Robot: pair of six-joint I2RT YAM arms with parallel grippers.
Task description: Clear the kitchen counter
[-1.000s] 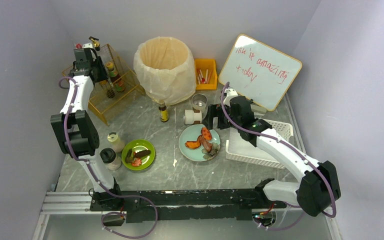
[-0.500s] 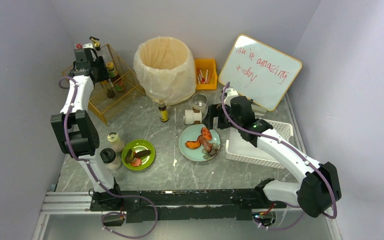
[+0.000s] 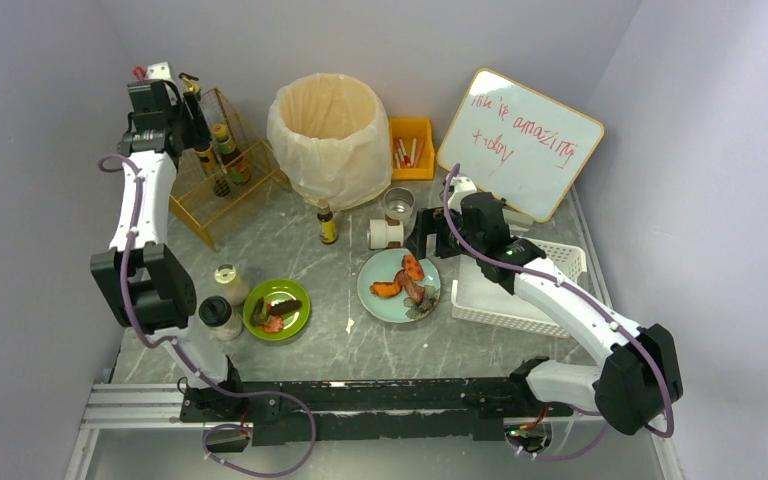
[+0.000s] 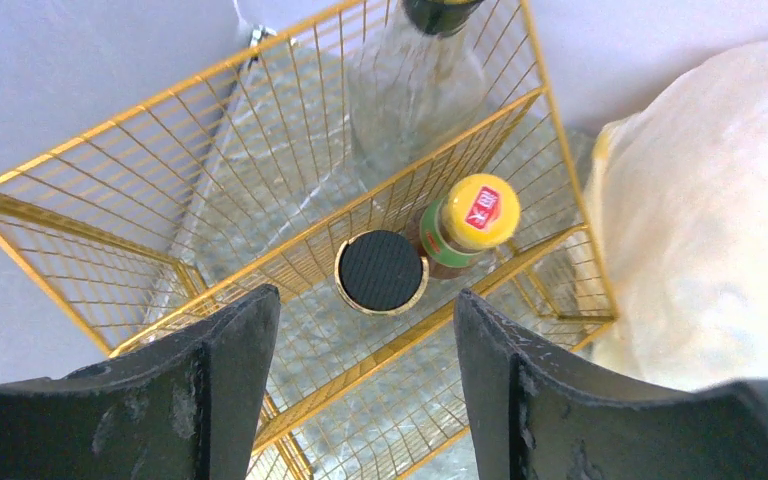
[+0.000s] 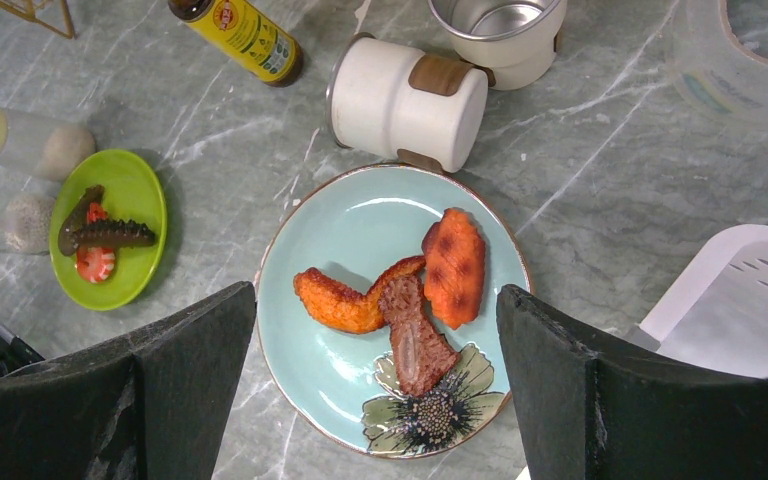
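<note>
At the far left corner of the worktop (image 3: 350,350) the left gripper (image 4: 363,310) rises over the rack (image 3: 228,200), jaws apart with nothing between them. Straight below sits a black-capped jar (image 4: 381,271), upright in the rack's near compartment and touching a yellow-capped bottle (image 4: 480,212); a clear bottle (image 4: 415,90) stands in the compartment behind. To me the rack looks like the home for condiments, so an empty gripper rising above it makes sense.

Two shakers (image 3: 225,300) stand near the left edge, just beside a green dish (image 3: 278,308) of scraps. The lined bin (image 3: 330,135) sits at the back, presumably for leftovers, with a small sauce bottle (image 3: 328,225) in front of it.

Right of centre, the right gripper (image 5: 377,295) hovers above the blue plate (image 5: 360,230), jaws wide and holding nothing, seemingly lined up to take it. A white mug (image 5: 407,102) lies on its side touching the plate's far rim, beside an upright cup (image 5: 500,35). The white basket (image 3: 520,300) waits by the right edge, likely for dishes. Plenty remains on the worktop, so clearing looks far from done
</note>
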